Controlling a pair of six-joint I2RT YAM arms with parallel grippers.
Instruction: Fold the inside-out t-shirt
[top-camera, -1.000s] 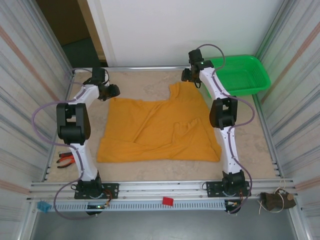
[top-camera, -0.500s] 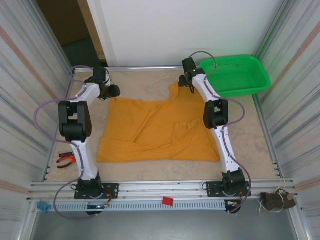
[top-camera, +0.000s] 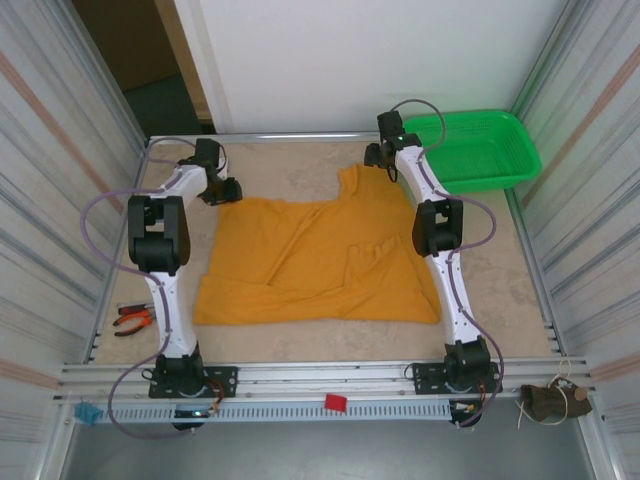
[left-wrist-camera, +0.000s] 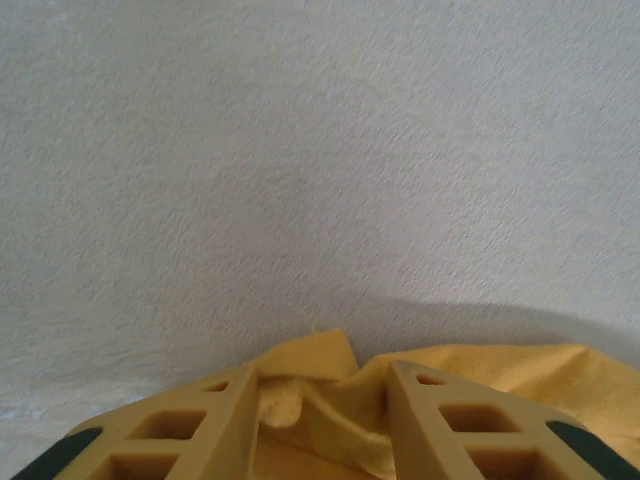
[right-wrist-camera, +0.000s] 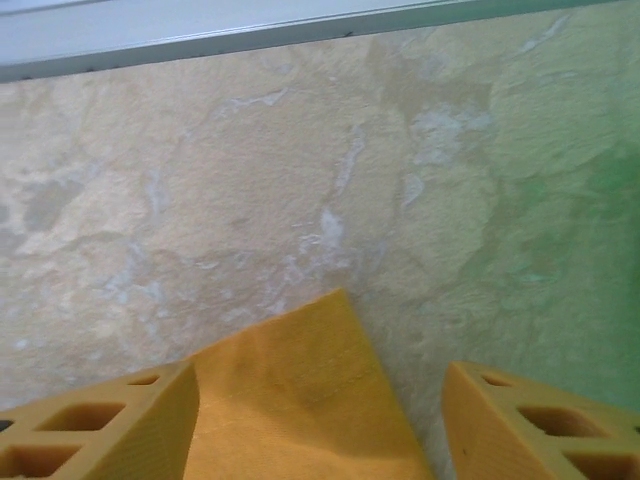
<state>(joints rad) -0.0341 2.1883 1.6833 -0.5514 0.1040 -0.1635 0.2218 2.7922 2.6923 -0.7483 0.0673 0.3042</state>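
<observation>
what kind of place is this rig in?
Likely a lab robot cell: left arm and right arm bolted to an aluminium rail, corrugated panel walls enclosing the table, t-shirt spread on it.

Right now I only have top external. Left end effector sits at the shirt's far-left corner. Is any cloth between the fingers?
Observer: In the left wrist view, the left end effector straddles a puckered fold of the t-shirt, so cloth sits between its fingers. It is not yet clamped.
Operator: And the right one?
Observer: In the right wrist view, the right end effector is open, jaws wide apart, with the shirt's pointed corner lying between them.
Operator: Corner flat?
Observer: Yes, it lies flat on the table, with its tip pointing toward the metal rail.
</observation>
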